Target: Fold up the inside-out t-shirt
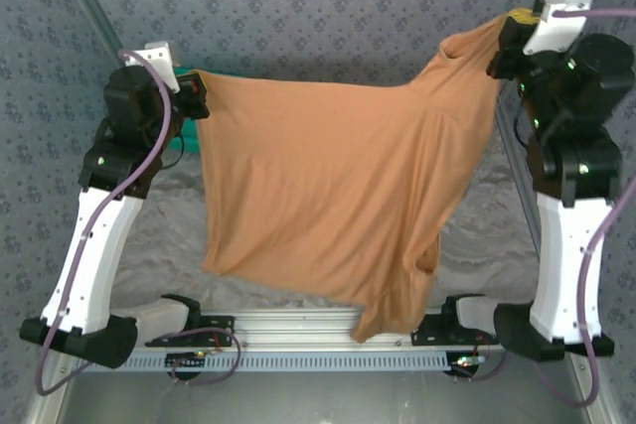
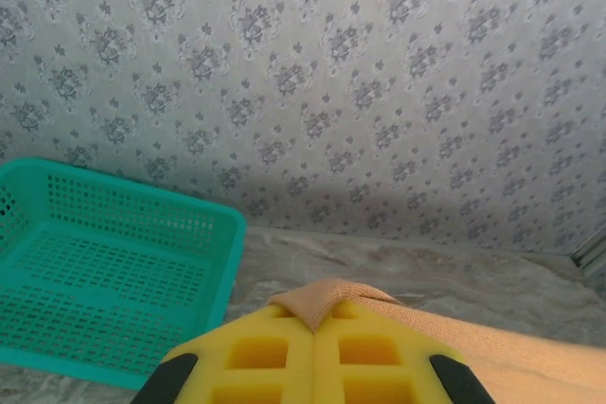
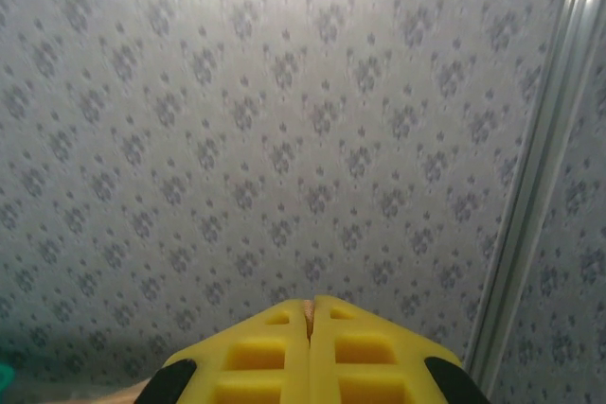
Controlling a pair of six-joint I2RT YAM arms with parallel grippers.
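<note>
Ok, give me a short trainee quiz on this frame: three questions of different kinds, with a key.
1. True or false: the left gripper and the right gripper are each shut on the t-shirt.
2. How is the t-shirt placed? A: lying flat and folded. B: hanging spread between the two raised grippers. C: draped over one arm alone.
3. Fill in: in the left wrist view, the mesh basket is coloured ____.

Key: 1 true. 2 B. 3 teal.
</note>
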